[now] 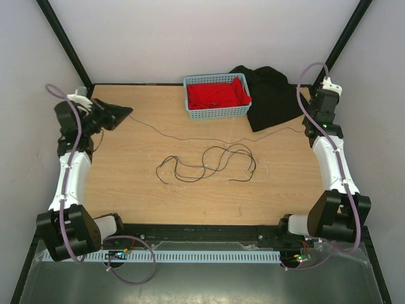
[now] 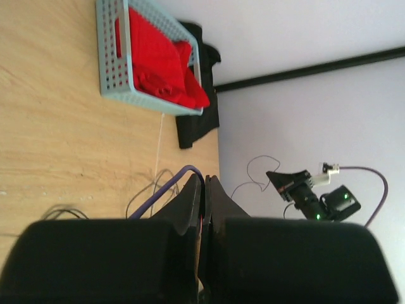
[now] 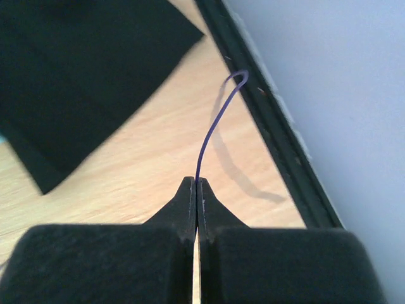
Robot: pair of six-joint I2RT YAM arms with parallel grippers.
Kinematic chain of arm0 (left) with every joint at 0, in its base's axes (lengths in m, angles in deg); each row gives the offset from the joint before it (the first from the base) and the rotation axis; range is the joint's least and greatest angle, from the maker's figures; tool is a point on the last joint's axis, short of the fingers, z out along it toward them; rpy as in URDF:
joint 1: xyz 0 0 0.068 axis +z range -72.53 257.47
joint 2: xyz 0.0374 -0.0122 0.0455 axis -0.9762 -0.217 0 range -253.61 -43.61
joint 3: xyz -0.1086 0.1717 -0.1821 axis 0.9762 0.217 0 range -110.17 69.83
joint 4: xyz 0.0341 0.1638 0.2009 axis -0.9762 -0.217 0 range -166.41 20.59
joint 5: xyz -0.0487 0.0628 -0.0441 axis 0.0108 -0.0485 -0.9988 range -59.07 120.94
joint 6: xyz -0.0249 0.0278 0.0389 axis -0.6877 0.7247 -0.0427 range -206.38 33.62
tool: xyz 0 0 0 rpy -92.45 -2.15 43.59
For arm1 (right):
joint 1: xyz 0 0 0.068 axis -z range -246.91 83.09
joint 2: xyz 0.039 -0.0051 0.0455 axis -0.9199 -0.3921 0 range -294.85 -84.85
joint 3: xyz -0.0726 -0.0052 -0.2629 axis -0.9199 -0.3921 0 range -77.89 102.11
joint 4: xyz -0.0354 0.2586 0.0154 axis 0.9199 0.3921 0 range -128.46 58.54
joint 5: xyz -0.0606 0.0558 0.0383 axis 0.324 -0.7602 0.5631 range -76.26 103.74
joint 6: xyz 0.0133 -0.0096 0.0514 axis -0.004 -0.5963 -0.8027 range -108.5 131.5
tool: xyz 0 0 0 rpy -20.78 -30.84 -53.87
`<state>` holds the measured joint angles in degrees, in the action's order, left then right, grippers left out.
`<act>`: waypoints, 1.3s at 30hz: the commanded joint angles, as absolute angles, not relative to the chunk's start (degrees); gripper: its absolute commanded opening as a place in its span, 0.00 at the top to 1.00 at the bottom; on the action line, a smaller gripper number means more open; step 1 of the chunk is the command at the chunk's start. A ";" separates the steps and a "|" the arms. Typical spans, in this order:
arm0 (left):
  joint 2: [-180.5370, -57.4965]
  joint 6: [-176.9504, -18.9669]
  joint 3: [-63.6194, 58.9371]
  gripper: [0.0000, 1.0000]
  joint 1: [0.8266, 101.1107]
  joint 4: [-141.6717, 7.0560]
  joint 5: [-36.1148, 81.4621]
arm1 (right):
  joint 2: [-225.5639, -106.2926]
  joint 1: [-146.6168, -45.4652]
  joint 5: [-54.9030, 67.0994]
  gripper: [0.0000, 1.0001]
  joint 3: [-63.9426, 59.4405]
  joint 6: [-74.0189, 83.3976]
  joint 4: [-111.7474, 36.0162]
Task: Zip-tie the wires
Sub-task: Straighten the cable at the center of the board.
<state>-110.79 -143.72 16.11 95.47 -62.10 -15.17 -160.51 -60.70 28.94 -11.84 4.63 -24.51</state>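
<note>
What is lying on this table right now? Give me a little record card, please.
table: wooden top, two robot arms at its near edge
wires: loose tangle of thin dark loops mid-table; one strand trails off toward the far left
blue basket: at the far edge, red cloth inside
black cloth: beside the basket, on its right
left gripper: fingers together, far left
right gripper: fingers together; a thin strand rises from its tips, pinched or not unclear
zip tie: cannot make it out
</note>
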 commanded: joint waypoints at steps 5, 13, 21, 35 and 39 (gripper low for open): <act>-109.86 -141.06 23.59 1.00 83.55 -60.36 -8.59 | -161.82 -53.71 37.75 1.00 -14.83 10.03 -22.72; -106.78 -141.10 34.59 1.00 76.66 -60.36 -2.27 | -165.29 -51.89 38.45 1.00 -16.00 10.36 -22.72; -106.53 -140.83 42.62 1.00 72.62 -59.74 1.04 | -167.74 -51.88 36.58 1.00 -15.96 8.31 -22.66; -109.85 -139.28 46.03 0.98 72.37 -58.01 3.10 | -173.89 -51.83 28.39 0.88 -14.77 5.71 -20.21; -111.74 -138.87 46.31 0.98 72.28 -57.35 2.90 | -177.23 -51.82 25.65 0.75 -13.55 5.62 -18.49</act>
<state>-110.24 -140.25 45.56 72.50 -59.46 2.71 -174.82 -52.13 28.83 -15.47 6.55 -21.55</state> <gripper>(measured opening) 0.020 0.211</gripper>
